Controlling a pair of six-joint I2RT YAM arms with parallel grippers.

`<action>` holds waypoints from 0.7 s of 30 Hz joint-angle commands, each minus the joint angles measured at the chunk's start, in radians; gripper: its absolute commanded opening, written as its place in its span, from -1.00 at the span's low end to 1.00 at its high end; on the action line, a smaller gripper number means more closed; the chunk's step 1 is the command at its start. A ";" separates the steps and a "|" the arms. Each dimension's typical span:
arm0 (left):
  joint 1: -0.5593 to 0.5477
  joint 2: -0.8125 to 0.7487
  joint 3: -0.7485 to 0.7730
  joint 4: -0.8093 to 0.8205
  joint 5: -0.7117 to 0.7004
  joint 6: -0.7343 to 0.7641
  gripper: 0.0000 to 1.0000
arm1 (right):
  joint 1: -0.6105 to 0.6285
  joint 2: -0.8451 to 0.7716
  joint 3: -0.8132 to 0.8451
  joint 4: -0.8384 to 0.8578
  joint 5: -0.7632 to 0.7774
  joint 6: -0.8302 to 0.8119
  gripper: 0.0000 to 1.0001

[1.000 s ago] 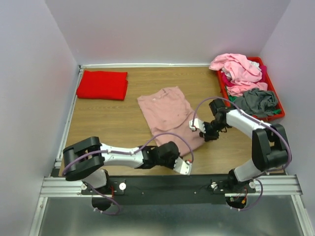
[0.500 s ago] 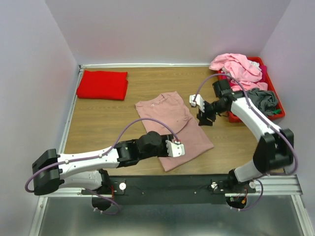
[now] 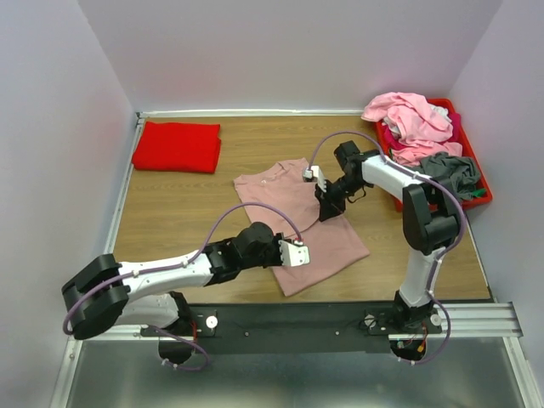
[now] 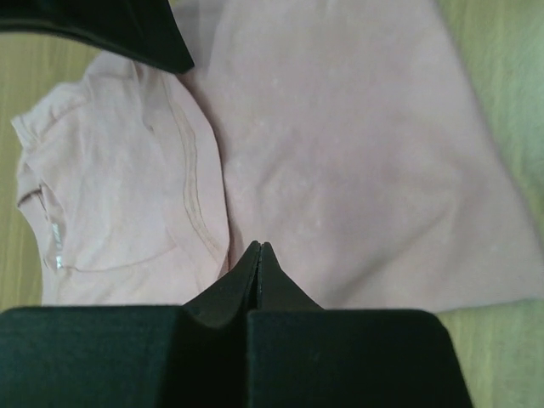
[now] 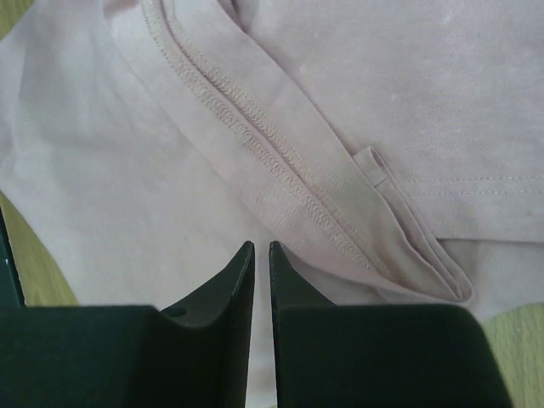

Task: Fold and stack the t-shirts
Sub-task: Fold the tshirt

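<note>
A dusty-pink t-shirt [image 3: 293, 204] lies spread and partly folded in the middle of the wooden table. My left gripper [image 3: 299, 255] hangs over its near part, shut with nothing between the jaws [image 4: 259, 246]; the left wrist view shows the pink fabric [image 4: 340, 153] below. My right gripper [image 3: 326, 211] is over the shirt's right edge, jaws together but for a thin slit and empty [image 5: 262, 246], next to a doubled hem [image 5: 280, 170]. A folded bright red t-shirt [image 3: 177, 146] lies at the far left.
A red plastic bin [image 3: 476, 197] stands at the far right, holding crumpled light-pink [image 3: 408, 119], grey [image 3: 446, 174] and magenta shirts. Purple walls close the table on three sides. A metal rail runs along the near edge.
The pink shirt was spread out wider toward the near right. My right gripper moved left from beside the bin onto the shirt's right edge. My left gripper rose a little above the shirt.
</note>
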 commanded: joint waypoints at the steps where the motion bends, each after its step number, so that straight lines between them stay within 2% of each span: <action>1: 0.045 0.088 0.002 0.076 0.079 0.045 -0.99 | 0.000 0.063 0.038 0.013 0.017 0.039 -0.63; 6: 0.064 0.191 0.026 0.082 0.128 0.059 -0.99 | 0.001 0.107 0.066 0.032 0.039 0.058 -0.64; 11: 0.081 0.309 0.060 0.083 0.082 0.055 -1.00 | 0.003 0.117 0.093 0.070 0.033 0.102 -0.63; 21: 0.210 0.368 0.103 0.137 0.019 0.016 -1.00 | 0.007 0.190 0.228 0.127 0.051 0.225 -0.63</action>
